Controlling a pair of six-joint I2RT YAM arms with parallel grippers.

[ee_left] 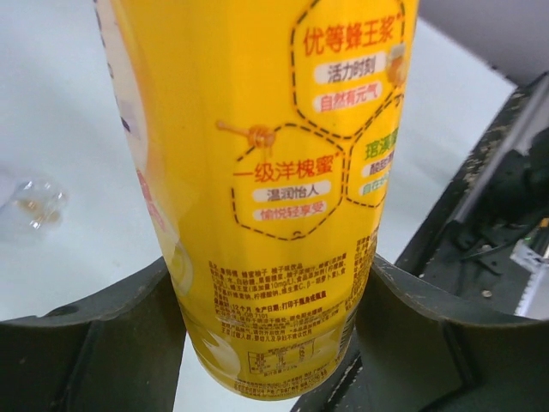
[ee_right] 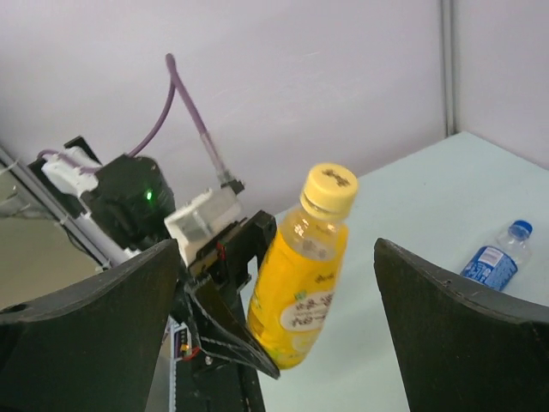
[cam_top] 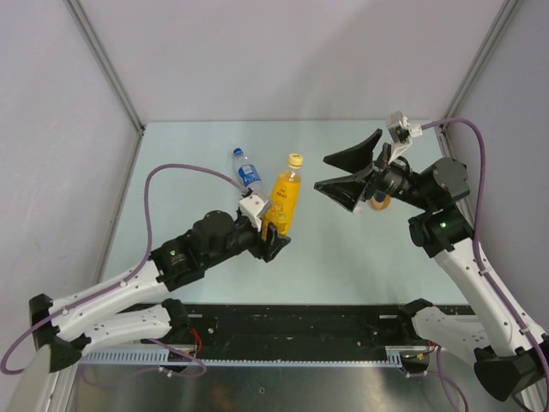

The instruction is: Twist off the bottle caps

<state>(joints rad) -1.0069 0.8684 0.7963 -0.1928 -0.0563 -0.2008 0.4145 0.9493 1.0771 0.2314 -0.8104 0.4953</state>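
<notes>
Top external view: above the worktop (cam_top: 343,266), the left gripper (cam_top: 274,233) is clamped around the lower body of the yellow bottle (cam_top: 287,202), which tilts slightly with its neck up. The right gripper (cam_top: 324,172), jaws wide and empty, hangs to the bottle's right, facing its yellow cap (cam_top: 295,160) and best placed to reach it.

The top camera is looking down from above and behind, taking in most of the table (cam_top: 343,257) from well back. The left wrist camera is sitting very near the yellow bottle (ee_left: 274,189), facing its side, which is filling most of the frame. The right wrist camera is looking across the table from farther off, toward the left arm (ee_right: 129,202). All three are sharing that bottle; top and right wrist are also sharing the clear bottle (cam_top: 246,170).
</notes>
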